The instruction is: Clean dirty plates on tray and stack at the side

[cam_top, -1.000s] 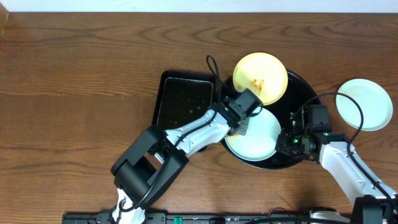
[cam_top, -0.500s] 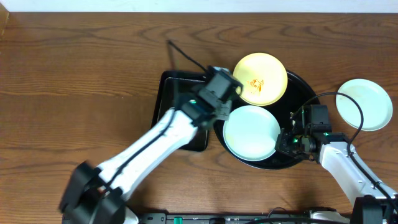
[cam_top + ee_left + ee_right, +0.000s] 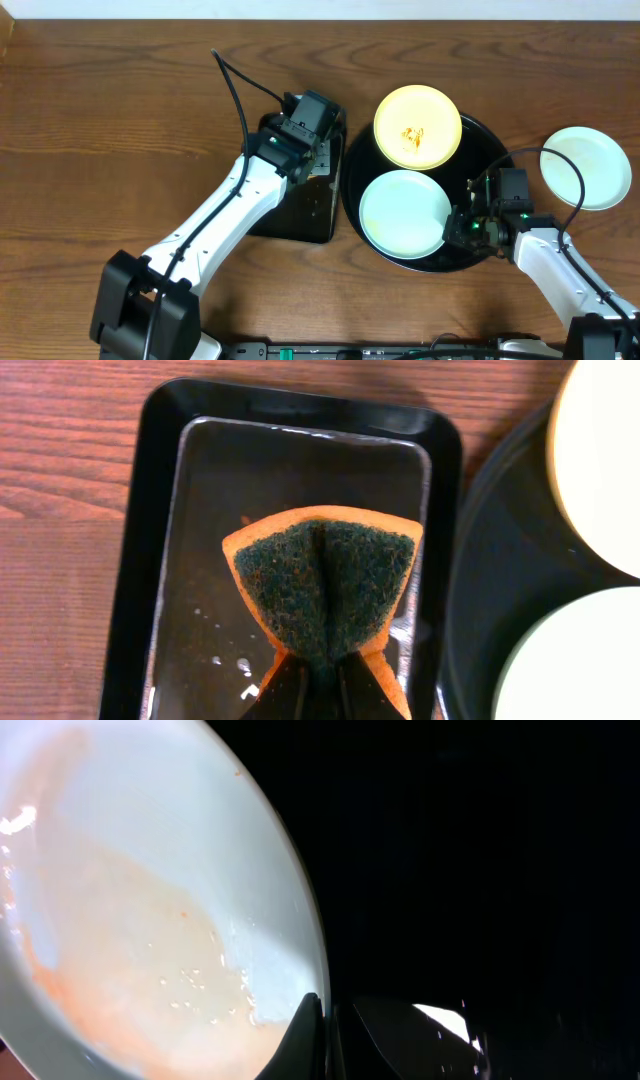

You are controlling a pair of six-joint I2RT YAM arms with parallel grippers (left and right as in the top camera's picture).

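We're sitting about a third done: side plate (image 3: 586, 167) resting on the table (image 3: 100, 120) off the round tray (image 3: 490, 150), mint plate (image 3: 405, 212) and smeared yellow plate (image 3: 418, 125) waiting on it, left end effector (image 3: 320, 682) clamping the sponge (image 3: 325, 575) over the small tray (image 3: 300, 460), right end effector (image 3: 330, 1032) seemingly pinching the mint plate's rim.

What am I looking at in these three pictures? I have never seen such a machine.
Two robot arms work at a wooden table. One picture looks down from above; the other two come from a camera on each wrist. The left gripper pinches an orange sponge with a dark scrubbing face over a rectangular black tray. The right gripper pinches the rim of a mint plate on the round black tray, beside a smeared yellow plate. A second mint plate lies on the table at the right.
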